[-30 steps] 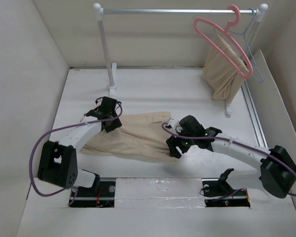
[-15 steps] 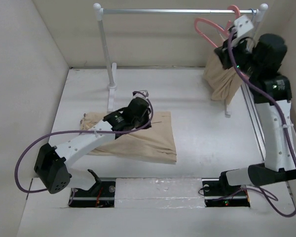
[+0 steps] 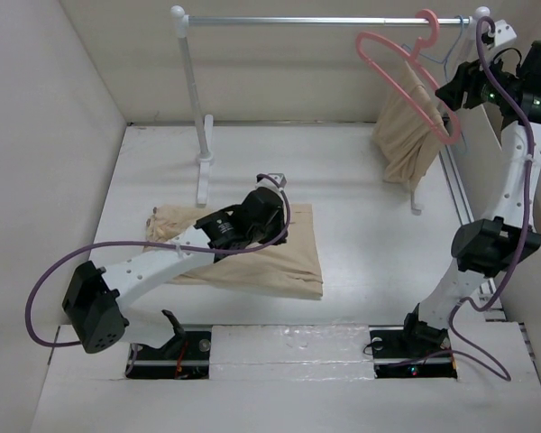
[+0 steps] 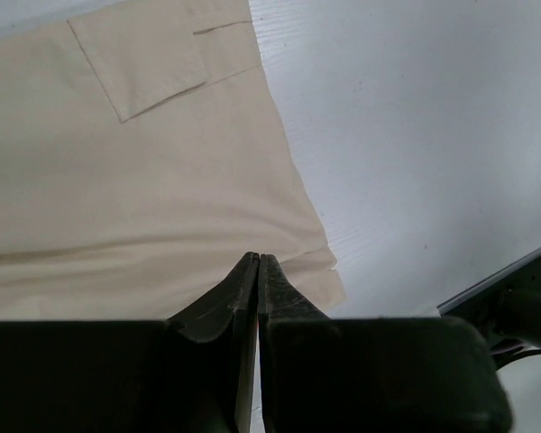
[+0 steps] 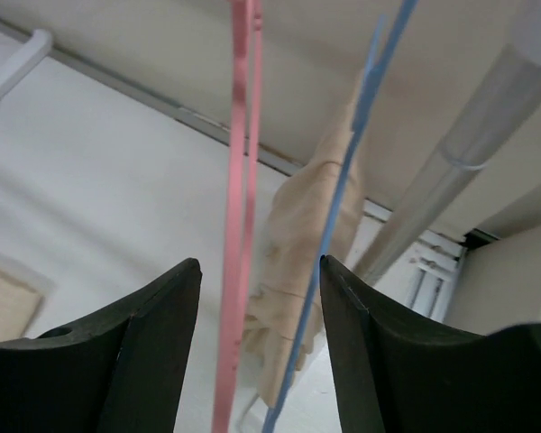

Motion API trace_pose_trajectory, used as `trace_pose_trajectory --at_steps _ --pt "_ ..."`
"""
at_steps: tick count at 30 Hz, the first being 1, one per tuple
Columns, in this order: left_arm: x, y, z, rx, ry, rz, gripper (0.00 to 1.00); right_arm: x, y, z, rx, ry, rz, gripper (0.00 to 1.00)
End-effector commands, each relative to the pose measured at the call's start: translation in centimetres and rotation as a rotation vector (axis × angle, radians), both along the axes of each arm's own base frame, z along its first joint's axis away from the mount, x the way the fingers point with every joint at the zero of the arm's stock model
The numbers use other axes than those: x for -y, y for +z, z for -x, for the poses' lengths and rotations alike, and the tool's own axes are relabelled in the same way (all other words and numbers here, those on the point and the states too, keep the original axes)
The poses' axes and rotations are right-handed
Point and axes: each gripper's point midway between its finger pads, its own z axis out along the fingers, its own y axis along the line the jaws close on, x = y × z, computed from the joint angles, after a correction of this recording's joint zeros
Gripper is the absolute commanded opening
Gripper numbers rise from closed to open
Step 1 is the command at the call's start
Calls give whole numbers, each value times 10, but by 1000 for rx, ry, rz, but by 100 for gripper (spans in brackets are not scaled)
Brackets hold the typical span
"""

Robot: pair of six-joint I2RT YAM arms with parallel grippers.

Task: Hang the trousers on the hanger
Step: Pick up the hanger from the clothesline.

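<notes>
Reaching for the hanger point(image 5: 242, 162): the right fingers point(image 5: 144, 343) are spread about it; the blue wire hanger point(image 5: 365, 99) is best excluded. The left fingers point(image 4: 218, 307) are clenched over the trousers point(image 4: 144, 189).

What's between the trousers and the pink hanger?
Top view: bare white table beyond the trousers, then a bunched beige cloth hanging by the hanger.
</notes>
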Motion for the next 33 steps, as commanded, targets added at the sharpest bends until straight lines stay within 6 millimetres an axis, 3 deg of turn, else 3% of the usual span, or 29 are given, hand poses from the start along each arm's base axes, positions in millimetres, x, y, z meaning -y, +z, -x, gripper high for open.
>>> trace_pose_trajectory --at_steps 1,7,13,15,19,21,22,26,29,32,33 --pt "1 11 5 25 -32 35 0 -32 37 29 96 132 8 61" --pt "3 7 6 14 -37 37 0 -30 12 28 42 122 -2 56" --pt "2 4 4 14 -34 20 0 -32 -12 29 -6 104 5 39" --pt "4 7 3 17 -35 25 0 -36 -17 29 -18 108 11 28" --pt "5 5 2 13 -34 16 1 -36 -23 29 -32 100 27 32" --pt "6 6 1 15 -32 16 1 -36 -26 28 -38 98 25 48" --pt "5 4 1 11 -29 13 2 -35 -28 27 -40 94 26 51" --pt "5 10 -1 15 -12 17 9 -46 -30 28 -36 99 44 49" --pt "6 31 -6 55 -1 44 25 -53 -31 26 -19 73 73 34" --pt "8 57 -12 96 6 70 34 -63 -13 29 51 31 111 13" --pt "10 73 -15 116 8 83 35 -69 6 33 103 -8 135 0"
